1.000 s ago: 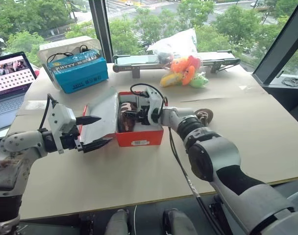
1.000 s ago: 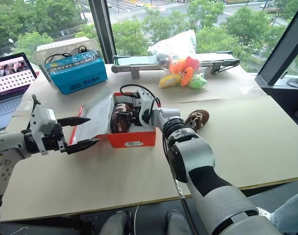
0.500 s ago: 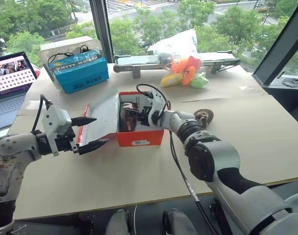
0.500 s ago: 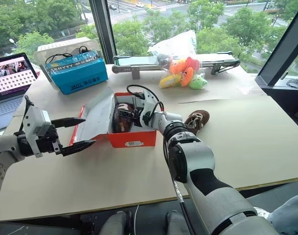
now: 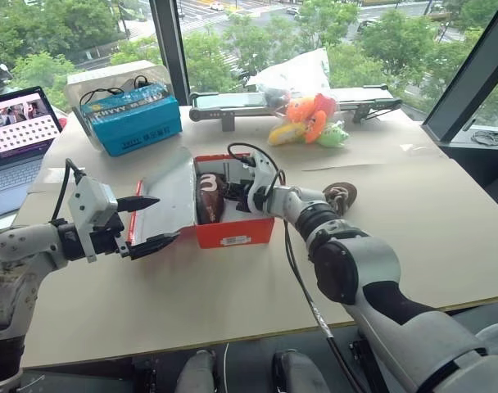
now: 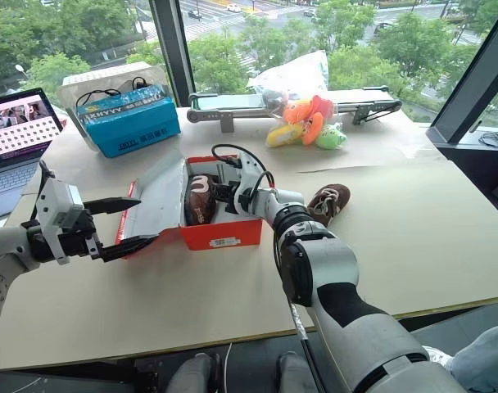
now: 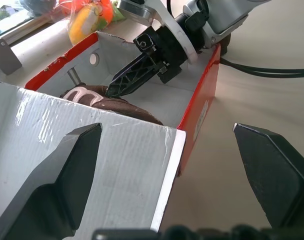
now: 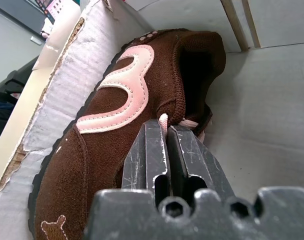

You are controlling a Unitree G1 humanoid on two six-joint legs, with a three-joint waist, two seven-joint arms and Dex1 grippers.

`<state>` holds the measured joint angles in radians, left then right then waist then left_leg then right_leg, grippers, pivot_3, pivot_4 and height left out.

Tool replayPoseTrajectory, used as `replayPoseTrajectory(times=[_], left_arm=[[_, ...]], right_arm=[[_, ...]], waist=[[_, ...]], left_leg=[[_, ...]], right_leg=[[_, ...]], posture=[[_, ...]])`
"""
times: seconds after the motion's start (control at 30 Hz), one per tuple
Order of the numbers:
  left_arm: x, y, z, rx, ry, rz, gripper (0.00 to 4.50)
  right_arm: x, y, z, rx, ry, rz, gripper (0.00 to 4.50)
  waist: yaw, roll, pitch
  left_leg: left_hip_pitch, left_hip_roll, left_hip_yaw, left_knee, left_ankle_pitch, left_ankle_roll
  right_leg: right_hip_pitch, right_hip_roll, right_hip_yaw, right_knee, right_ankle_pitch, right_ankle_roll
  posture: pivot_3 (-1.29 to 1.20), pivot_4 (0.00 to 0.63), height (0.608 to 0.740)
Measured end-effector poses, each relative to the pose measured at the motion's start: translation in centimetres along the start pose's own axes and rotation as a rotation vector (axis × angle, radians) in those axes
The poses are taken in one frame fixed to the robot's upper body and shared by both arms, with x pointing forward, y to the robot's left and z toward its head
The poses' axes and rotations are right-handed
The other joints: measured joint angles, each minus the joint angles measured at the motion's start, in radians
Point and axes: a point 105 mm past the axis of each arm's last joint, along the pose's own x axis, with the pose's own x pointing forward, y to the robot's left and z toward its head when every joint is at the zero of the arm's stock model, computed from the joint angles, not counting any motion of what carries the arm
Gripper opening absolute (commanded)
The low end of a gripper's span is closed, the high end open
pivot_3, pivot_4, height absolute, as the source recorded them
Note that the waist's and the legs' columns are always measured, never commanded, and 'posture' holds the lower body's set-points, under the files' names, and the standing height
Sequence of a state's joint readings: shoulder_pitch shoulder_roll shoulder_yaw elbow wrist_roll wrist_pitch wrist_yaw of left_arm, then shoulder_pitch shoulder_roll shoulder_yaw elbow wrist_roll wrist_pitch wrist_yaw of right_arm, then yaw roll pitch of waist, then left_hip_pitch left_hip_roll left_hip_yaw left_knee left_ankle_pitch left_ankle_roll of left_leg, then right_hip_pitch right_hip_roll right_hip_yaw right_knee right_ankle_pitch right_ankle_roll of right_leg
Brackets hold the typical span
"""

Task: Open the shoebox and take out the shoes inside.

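The red cardboard shoebox (image 5: 233, 231) sits mid-table, its white-lined lid (image 5: 169, 196) flung open leftward; one box, two shoes. Since a second ago, the right gripper (image 8: 167, 131) has snapped from spread to pressed together, pinching the pink lace of the brown suede-like shoe (image 8: 122, 130) inside. The second shoe (image 5: 341, 195) lies on the table just right of the box. The left gripper (image 5: 153, 221) hovers spread at the lid's edge.
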<state>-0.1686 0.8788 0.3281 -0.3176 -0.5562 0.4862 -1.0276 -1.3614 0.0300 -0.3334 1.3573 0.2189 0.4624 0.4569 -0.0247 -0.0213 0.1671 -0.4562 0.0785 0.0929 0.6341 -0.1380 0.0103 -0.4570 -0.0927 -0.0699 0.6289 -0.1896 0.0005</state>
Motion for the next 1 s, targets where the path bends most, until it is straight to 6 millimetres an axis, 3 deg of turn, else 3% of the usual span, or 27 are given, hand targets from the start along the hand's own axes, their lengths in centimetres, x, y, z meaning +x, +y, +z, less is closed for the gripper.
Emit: replayPoseTrajectory(times=[0.33,0.57,1.0], left_arm=[[0.0,0.0,0.0,0.000,0.000,0.000,4.50],[0.2,0.0,0.3,0.008,-0.007,-0.005,4.50],[0.9,0.1,0.5,0.010,-0.014,-0.032,4.50]], right_arm=[[-0.1,0.0,0.4,-0.034,0.000,-0.008,0.03],[-1.0,1.0,4.0,-0.074,-0.069,0.012,0.03],[-1.4,0.9,4.7,-0.097,-0.077,0.018,0.03]], waist=[[0.000,0.000,0.000],[0.000,0.000,0.000],[-0.001,0.000,0.000]], left_leg=[[0.000,0.000,0.000,0.000,0.000,0.000],[0.000,0.000,0.000,-0.001,0.000,0.000],[0.000,0.000,0.000,0.000,0.000,0.000]], right_leg=[[0.000,0.000,0.000,0.000,0.000,0.000],[0.000,0.000,0.000,-0.001,0.000,0.000],[0.000,0.000,0.000,-0.001,0.000,0.000]], posture=[[0.00,0.150,0.740],[0.00,0.150,0.740],[0.00,0.150,0.740]])
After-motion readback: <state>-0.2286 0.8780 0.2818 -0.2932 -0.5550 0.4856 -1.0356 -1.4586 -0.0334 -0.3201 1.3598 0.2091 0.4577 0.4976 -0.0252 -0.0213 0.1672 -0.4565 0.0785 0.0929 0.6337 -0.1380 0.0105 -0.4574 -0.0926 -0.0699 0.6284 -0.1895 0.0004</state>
